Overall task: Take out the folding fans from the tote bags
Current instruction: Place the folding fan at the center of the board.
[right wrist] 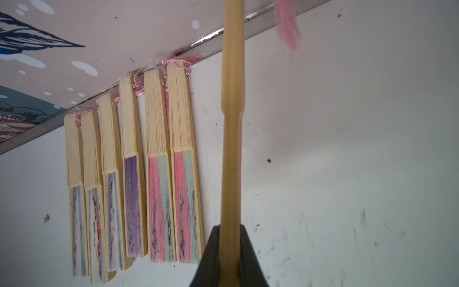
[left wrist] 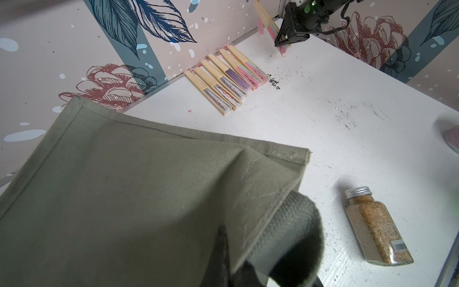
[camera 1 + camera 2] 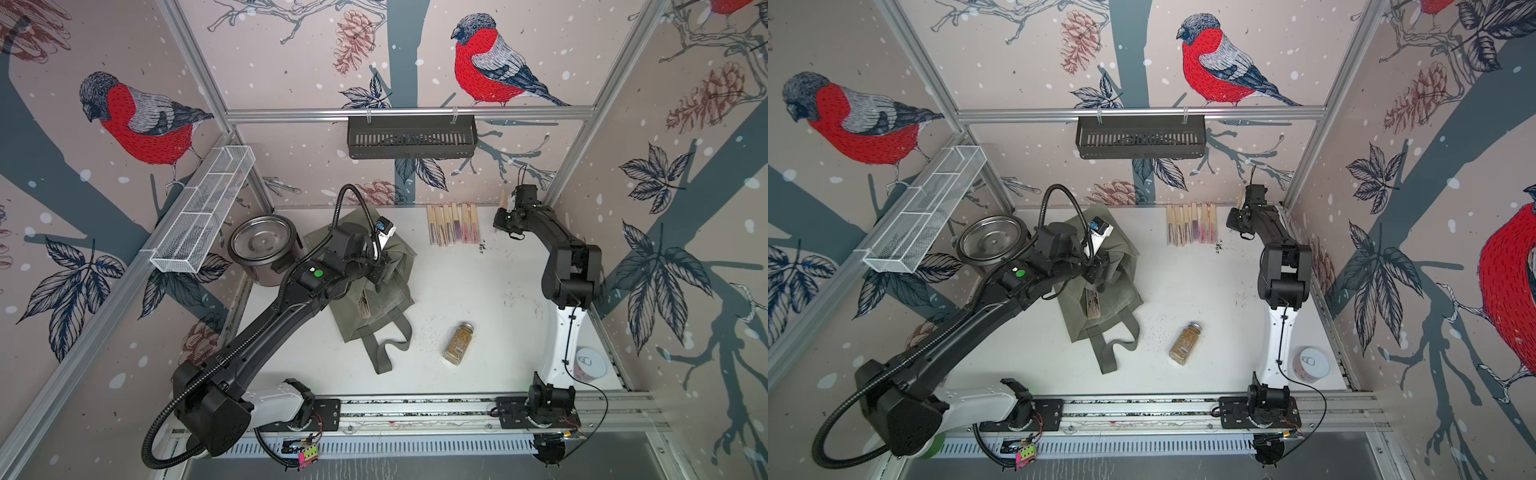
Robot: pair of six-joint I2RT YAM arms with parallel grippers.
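The olive-grey tote bag (image 3: 376,309) (image 3: 1121,249) lies crumpled at mid-table, its straps trailing toward the front. My left gripper (image 3: 384,269) (image 2: 233,261) is shut on the bag's fabric (image 2: 124,186) near its rim and holds it up. One folding fan (image 3: 365,305) (image 3: 1092,304) shows inside the bag's mouth. Several closed fans (image 3: 453,224) (image 3: 1192,224) (image 2: 228,77) (image 1: 131,186) lie in a row against the back wall. My right gripper (image 3: 508,205) (image 1: 229,228) is at the back right, shut on another fan (image 1: 232,124) (image 2: 269,27), which stands upright just right of the row.
A steel pot (image 3: 259,245) stands left of the bag. A glass spice jar (image 3: 457,343) (image 2: 377,228) lies front of centre and a white can (image 3: 590,363) sits by the right arm's base. A wire basket (image 3: 203,212) and a black basket (image 3: 411,137) hang on the walls.
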